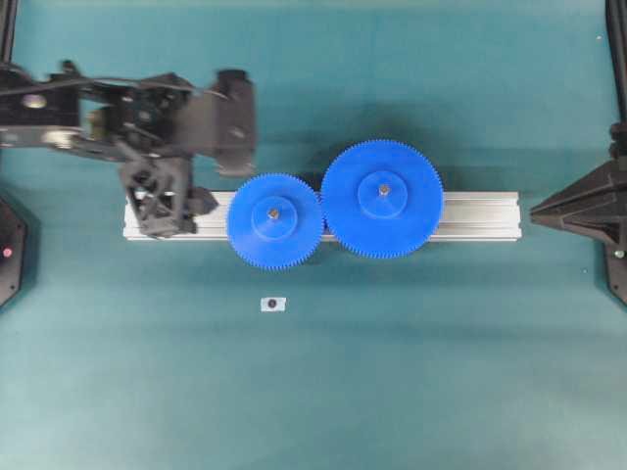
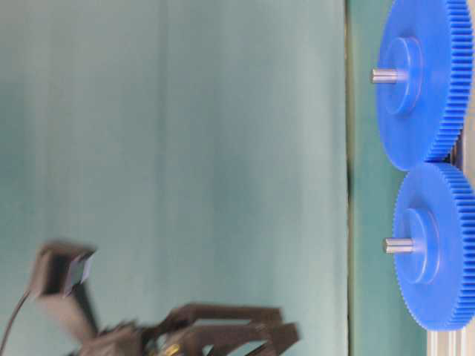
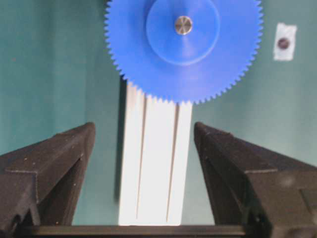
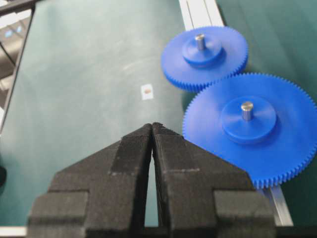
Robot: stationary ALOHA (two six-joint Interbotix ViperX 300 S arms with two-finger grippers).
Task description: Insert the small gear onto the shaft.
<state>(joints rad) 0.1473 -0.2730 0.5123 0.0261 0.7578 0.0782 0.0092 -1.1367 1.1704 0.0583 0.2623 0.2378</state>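
Observation:
The small gear (image 1: 275, 220) is a blue toothed disc lying flat on the silver rail (image 1: 480, 215), with the grey shaft (image 1: 273, 211) poking up through its hub. The table-level view shows the small gear (image 2: 445, 245) seated on the shaft (image 2: 398, 245), teeth meshed with the larger gear (image 2: 423, 81). My left gripper (image 1: 201, 181) hovers over the rail's left end, open and empty. In its wrist view the left gripper (image 3: 144, 129) straddles the rail (image 3: 153, 163), short of the small gear (image 3: 148, 69). My right gripper (image 1: 537, 209) waits at the right edge, shut on nothing.
The larger blue gear (image 1: 382, 199) sits on its own pin to the right of the small one. A small white tag with a dark dot (image 1: 272, 305) lies on the green mat in front of the rail. Dark stands occupy both side edges.

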